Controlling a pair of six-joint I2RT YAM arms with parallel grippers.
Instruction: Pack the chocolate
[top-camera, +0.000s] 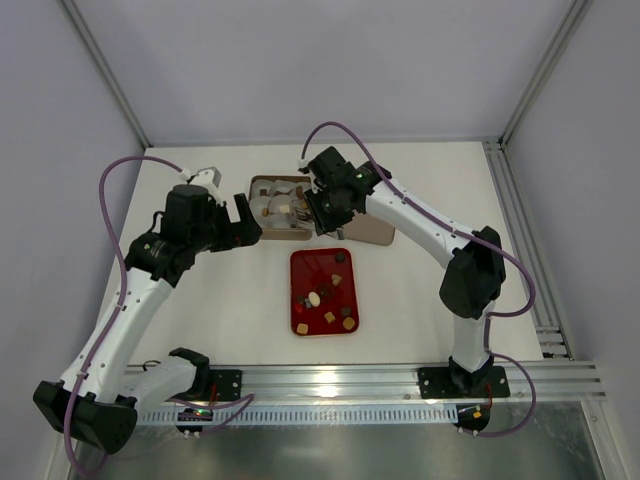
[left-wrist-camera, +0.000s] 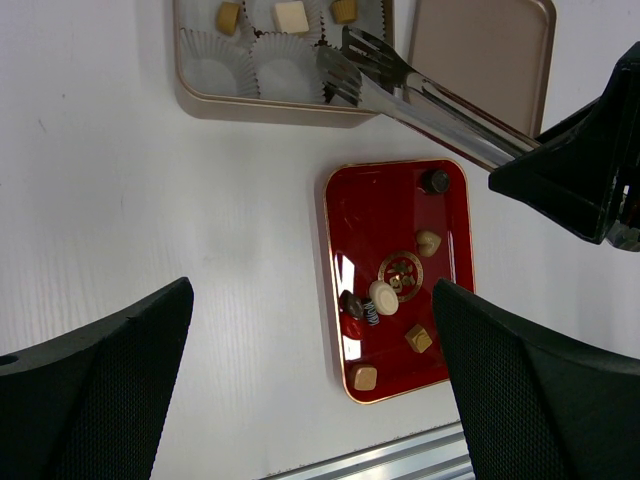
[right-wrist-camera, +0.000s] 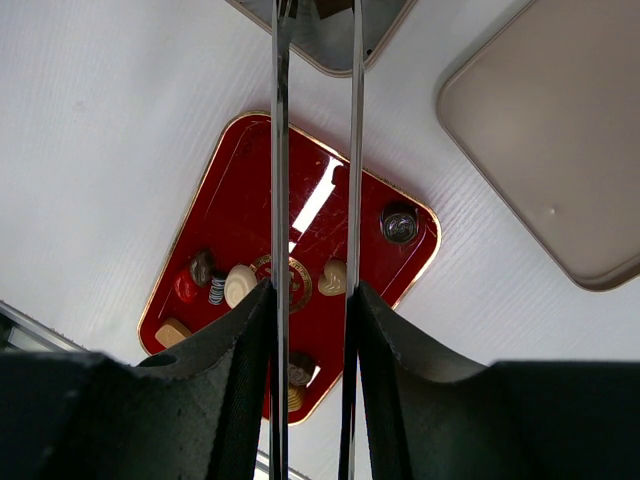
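Left wrist view shows packing begun but far from finished: three chocolates (left-wrist-camera: 291, 17) sit in paper cups (left-wrist-camera: 285, 75) inside the box (left-wrist-camera: 200, 95) just beyond the red tray (left-wrist-camera: 380, 220). At least two cups are empty, and about ten pieces lie on the tray. The right gripper (right-wrist-camera: 312, 300) is clamped on tongs (left-wrist-camera: 430, 105), whose tips hang over the box, apparently empty. The left gripper (top-camera: 247, 222) stands wide open, holding nothing, above the worktop (left-wrist-camera: 150, 200) left of the tray.
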